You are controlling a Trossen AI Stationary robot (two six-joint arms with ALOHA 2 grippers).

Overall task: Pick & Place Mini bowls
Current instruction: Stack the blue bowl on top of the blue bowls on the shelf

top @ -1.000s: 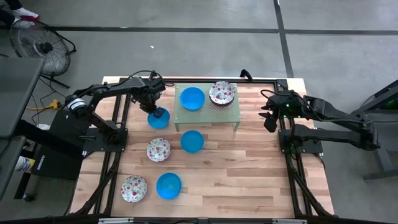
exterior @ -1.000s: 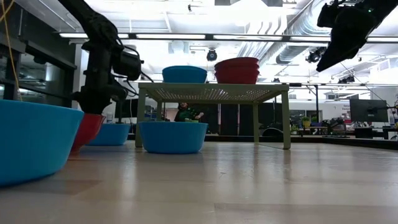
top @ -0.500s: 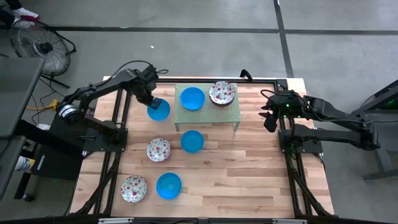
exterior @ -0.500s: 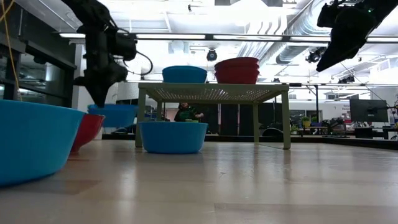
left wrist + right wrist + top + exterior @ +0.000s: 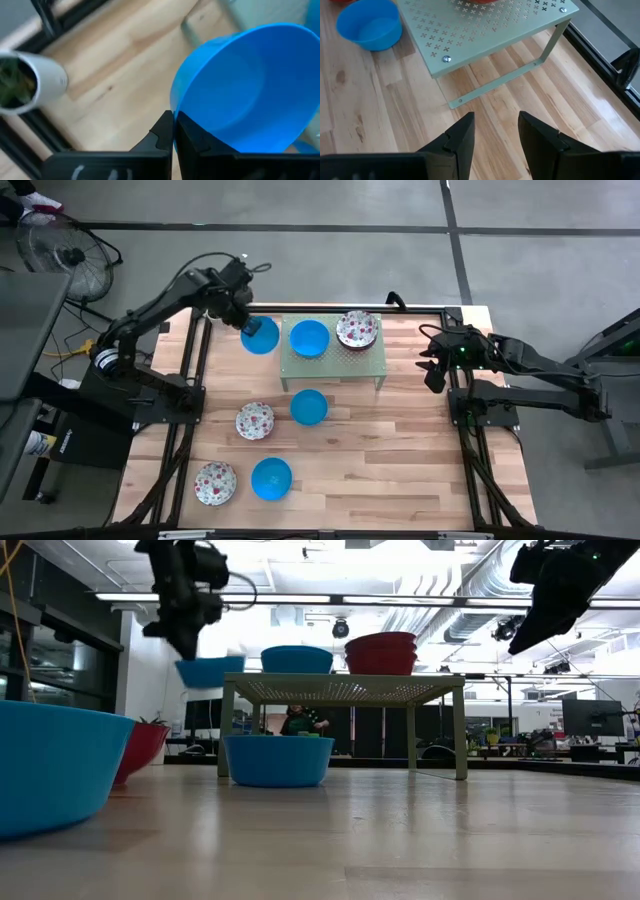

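Blue and shiny, a small round plastic bowl (image 5: pixel 260 337) is hanging in the air, pinched by its rim in the left tool (image 5: pixel 244 323), whose fingers are squeezing tight together on it. From above, this bowl is sitting just beside the left edge of the pale green metal rack (image 5: pixel 334 366), up off the wooden table (image 5: pixel 400 450). The low view is showing it (image 5: pixel 209 671) lifted about level with the rack top (image 5: pixel 345 688), which the top view cannot tell. The left wrist view is showing the thin dark fingers (image 5: pixel 172 135) nipping the bowl's edge (image 5: pixel 245 90), with a small white pot holding a green plant (image 5: pixel 27 82) off to one side, partly cut off and blurry.

On the rack are sitting another blue bowl (image 5: pixel 309 338) and a stack of bowls, white with red speckles (image 5: pixel 357 329) inside. From the low view the speckled stack is looking plain red (image 5: pixel 381 653). On the table are lying two more blue bowls (image 5: pixel 309 407) (image 5: pixel 271 478) and two speckled ones (image 5: pixel 254 421) (image 5: pixel 215 483).

Over by the table's right edge, the right tool (image 5: pixel 433 370) is waiting with its fingers (image 5: pixel 462 137) spread apart, holding nothing. A person (image 5: pixel 300 722) is showing far behind the rack, hard to make out.
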